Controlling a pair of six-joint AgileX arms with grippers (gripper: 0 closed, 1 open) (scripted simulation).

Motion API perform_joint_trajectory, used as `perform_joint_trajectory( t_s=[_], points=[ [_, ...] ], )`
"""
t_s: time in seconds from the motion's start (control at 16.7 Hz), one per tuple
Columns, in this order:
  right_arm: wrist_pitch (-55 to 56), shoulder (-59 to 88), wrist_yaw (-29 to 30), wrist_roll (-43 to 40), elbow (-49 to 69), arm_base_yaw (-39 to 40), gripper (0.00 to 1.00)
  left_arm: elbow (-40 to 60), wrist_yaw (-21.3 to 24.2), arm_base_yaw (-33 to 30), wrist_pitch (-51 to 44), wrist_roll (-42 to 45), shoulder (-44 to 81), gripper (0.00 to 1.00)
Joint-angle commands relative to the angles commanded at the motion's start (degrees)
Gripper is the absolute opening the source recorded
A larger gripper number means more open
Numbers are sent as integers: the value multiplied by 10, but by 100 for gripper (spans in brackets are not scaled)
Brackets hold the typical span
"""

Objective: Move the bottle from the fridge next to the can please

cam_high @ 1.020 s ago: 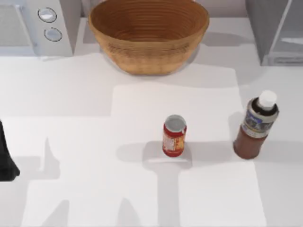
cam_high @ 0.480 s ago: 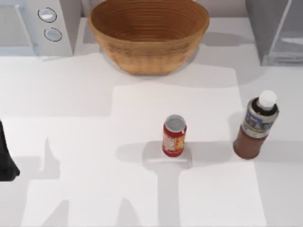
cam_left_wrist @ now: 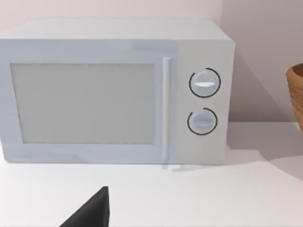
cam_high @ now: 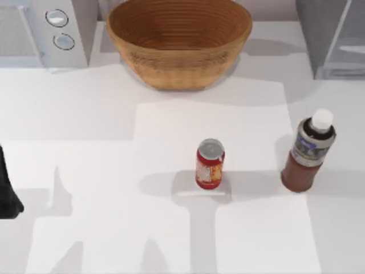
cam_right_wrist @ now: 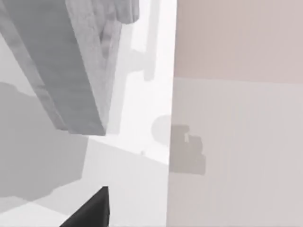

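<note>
The dark reddish-brown bottle [cam_high: 308, 152] with its white cap stands upright on the table at the right, free of any gripper. The short red can [cam_high: 210, 164] stands upright near the middle, about a bottle's height to the left of it. At the back right corner is the grey fridge [cam_high: 329, 35], its glass door swung open; its grey side [cam_right_wrist: 71, 61] fills part of the right wrist view. My left arm [cam_high: 7, 194] is parked at the table's left edge, far from both. A dark tip of my right gripper [cam_right_wrist: 91, 212] shows in the right wrist view.
A large woven basket bowl [cam_high: 179, 41] sits at the back centre. The white microwave [cam_high: 43, 31] with two round knobs stands at the back left and faces the left wrist camera [cam_left_wrist: 113, 90]. Open table lies between the can and the bottle.
</note>
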Motion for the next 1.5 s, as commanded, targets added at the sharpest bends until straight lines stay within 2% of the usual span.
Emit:
perform_joint_trajectory(
  t_s=[0.42, 0.66, 0.84, 1.26, 1.5],
  points=[
    [298, 3, 48, 378, -9, 216, 100, 0, 0, 0, 0, 0, 0, 100],
    [439, 3, 69, 535, -14, 321, 100, 0, 0, 0, 0, 0, 0, 100],
    [492, 1, 78, 589, -16, 365, 100, 0, 0, 0, 0, 0, 0, 100],
    [504, -4, 84, 601, -22, 372, 100, 0, 0, 0, 0, 0, 0, 100],
    [538, -19, 151, 663, -49, 454, 100, 0, 0, 0, 0, 0, 0, 100]
  ],
)
